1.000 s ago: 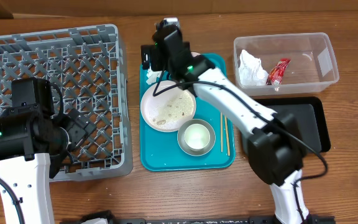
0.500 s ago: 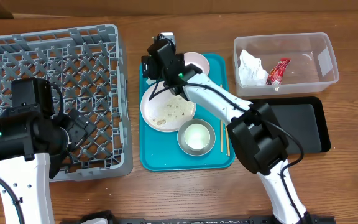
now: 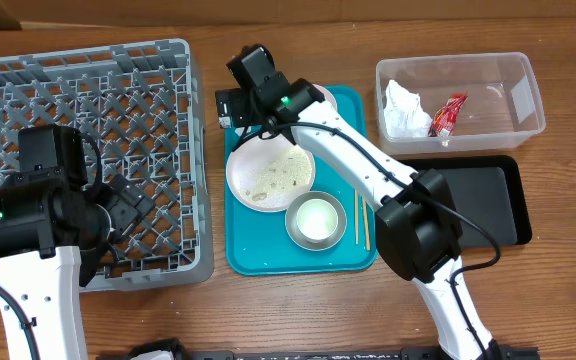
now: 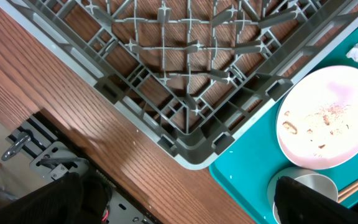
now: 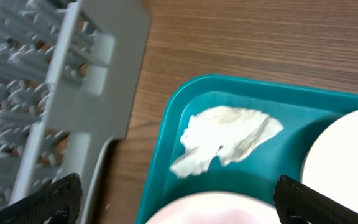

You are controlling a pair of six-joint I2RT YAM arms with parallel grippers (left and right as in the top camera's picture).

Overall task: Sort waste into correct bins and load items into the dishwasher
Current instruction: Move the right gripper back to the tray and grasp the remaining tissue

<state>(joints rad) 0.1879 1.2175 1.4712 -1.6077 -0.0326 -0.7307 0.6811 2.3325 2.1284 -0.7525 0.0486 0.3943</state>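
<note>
Nearest: left pincer (image 4: pixel 182 200), fingers spread wide, gripping nothing, hanging over the near right corner of the dish rack (image 3: pixel 88 90) (big grey lattice thing, left side of the tabletop (image 3: pixel 298 310)). Just right of the rack: teal tray (image 3: pixel 243 258). On its near end, grey bowl (image 3: pixel 316 221) with something pale and round inside (cup or not, cannot tell). Right of that bowl, chopsticks (image 3: pixel 362 215), lying side by side along the tray's right edge. Behind the grey bowl, very close: plate (image 3: pixel 271 175), flat on the teal, smeared with whitish food scraps (image 4: pixel 328 115). Right of the teal tray, on bare wood: black tray (image 3: pixel 488 200). Farther back: right pincer (image 5: pixel 185 208), also spread wide, pinching nothing, hovering above the teal tray's far left corner, over a flat white napkin (image 5: pixel 225 140) lying on the teal. Pink bowl (image 3: pixel 320 100) at the tray's far end, mostly hidden under the right arm. Farthest right: clear tub (image 3: pixel 488 128), holding crumpled napkin (image 3: pixel 405 108) and red wrapper (image 3: pixel 448 113) side by side.
</note>
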